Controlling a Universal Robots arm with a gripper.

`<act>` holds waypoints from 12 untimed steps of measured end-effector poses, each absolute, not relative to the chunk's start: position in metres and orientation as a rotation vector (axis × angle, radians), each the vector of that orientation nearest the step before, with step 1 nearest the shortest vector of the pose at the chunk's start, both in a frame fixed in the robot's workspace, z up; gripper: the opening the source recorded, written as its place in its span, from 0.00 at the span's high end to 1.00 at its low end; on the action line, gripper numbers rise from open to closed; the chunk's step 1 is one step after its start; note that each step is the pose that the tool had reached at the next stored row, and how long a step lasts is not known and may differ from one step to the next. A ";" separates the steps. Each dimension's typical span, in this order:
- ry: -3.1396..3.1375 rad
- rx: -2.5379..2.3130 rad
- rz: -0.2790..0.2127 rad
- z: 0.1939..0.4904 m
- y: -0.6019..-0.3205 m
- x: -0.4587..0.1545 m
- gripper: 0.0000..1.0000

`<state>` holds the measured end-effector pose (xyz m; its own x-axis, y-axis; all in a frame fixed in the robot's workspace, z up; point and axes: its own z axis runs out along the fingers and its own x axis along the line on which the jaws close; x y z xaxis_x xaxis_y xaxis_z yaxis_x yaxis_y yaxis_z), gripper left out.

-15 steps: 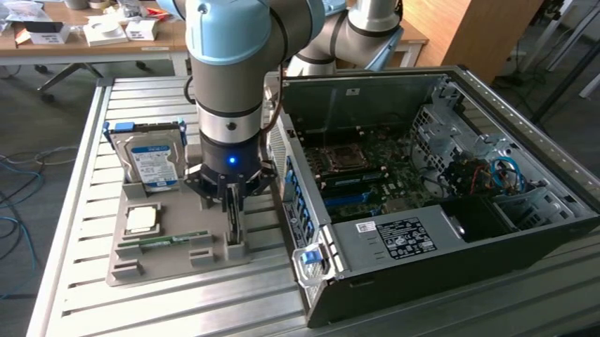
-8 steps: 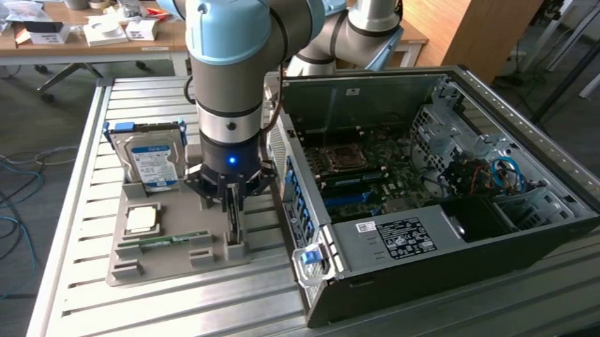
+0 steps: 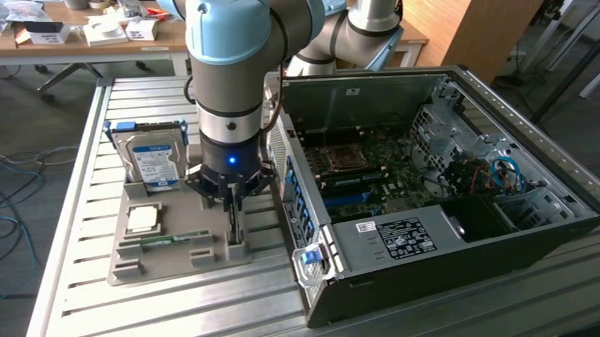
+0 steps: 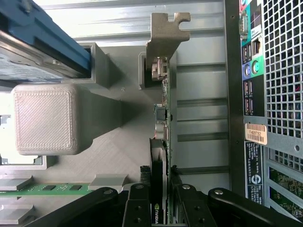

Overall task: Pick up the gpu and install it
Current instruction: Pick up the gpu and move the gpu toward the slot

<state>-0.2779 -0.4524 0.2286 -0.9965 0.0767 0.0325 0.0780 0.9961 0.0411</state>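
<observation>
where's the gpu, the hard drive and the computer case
gpu (image 4: 164, 118), wrist view, on the board's edge, midway along
hard drive (image 3: 154, 163), exterior view, on its labelled face
computer case (image 3: 422, 288), exterior view, on its near outer wall

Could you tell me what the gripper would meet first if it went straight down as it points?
Most likely the grey plastic holder directly below the gripper, in which the gpu card between its fingers is standing on edge.
</observation>
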 end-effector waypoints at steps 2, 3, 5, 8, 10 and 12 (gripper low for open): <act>-3.108 -0.120 -0.066 0.229 -0.452 -0.278 0.74; -3.108 -0.121 -0.066 0.229 -0.452 -0.278 0.74; -3.108 -0.120 -0.066 0.229 -0.452 -0.278 0.74; -3.108 -0.121 -0.066 0.229 -0.452 -0.278 0.74; -3.108 -0.121 -0.066 0.229 -0.452 -0.278 0.74; -3.108 -0.120 -0.066 0.229 -0.452 -0.278 0.74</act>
<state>-0.2778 -0.4524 0.2295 -0.9965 0.0767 0.0323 0.0780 0.9961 0.0413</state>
